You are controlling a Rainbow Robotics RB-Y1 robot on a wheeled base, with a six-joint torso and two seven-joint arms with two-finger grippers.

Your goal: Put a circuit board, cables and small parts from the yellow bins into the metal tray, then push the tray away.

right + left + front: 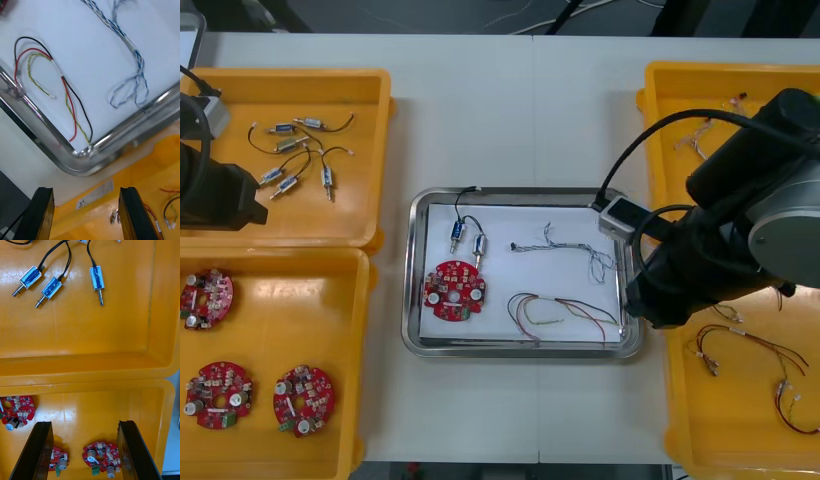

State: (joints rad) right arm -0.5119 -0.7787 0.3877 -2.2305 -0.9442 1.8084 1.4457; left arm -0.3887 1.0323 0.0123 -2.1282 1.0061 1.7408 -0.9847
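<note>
The shiny, rectangular metal tray (520,351) with a white floor sits mid-table between the yellow plastic bins. A strip of light table (510,120) separates its left rim from the two left bins (370,150), and its right rim lies just beside the right bins (660,120). Beyond its far rim the table is bare and wide. The right gripper (85,195) hangs at the tray's near right corner. Its black fingers (129,210) are spread wide with nothing between them and touch nothing. They are over the rim of the near right bin, and the tray's rounded corner (75,165) is just past their tips. The left gripper (84,425) is at the table's left side above the near edge of the far left bin, its fingers equally spread and empty. In the near left bin lie loose round red circuit boards (101,457), and small metal parts on black leads (52,287) lie in the far bin beyond. Inside the tray, one round red circuit board (455,290) lies flat near the left wall. Two small metal parts with black cables (468,238) lie just beyond it. A twisted blue and white cable (575,248) sprawls across the far right area, looping close to the right rim (137,71). A red, yellow and black cable (560,312) curls along the near side, its ends reaching into the corner (69,101).
</note>
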